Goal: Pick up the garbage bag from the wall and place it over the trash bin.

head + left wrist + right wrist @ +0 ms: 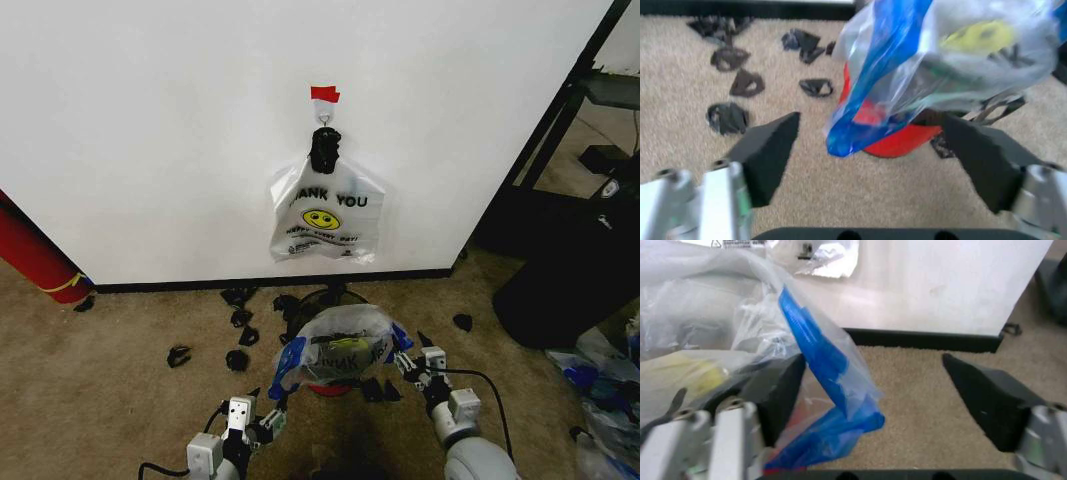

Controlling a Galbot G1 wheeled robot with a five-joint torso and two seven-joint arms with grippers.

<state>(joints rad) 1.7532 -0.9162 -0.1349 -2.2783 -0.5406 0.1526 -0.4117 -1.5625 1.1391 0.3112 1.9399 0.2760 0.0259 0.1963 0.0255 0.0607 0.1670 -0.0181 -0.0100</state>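
Note:
The garbage bag, see-through with blue side panels, sits bunched over the small trash bin, whose red base shows beneath it on the carpet by the wall. My left gripper is open just beside the bag's left blue panel. The bin's red base lies ahead of its dark fingers. On the other side my right gripper is open too. The bag's other blue panel hangs close to one of that gripper's fingers, untouched by the other.
A white "THANK YOU" smiley bag hangs from a hook under red tape. Black scraps litter the carpet left of the bin. A red roll leans at far left. A large black object stands right.

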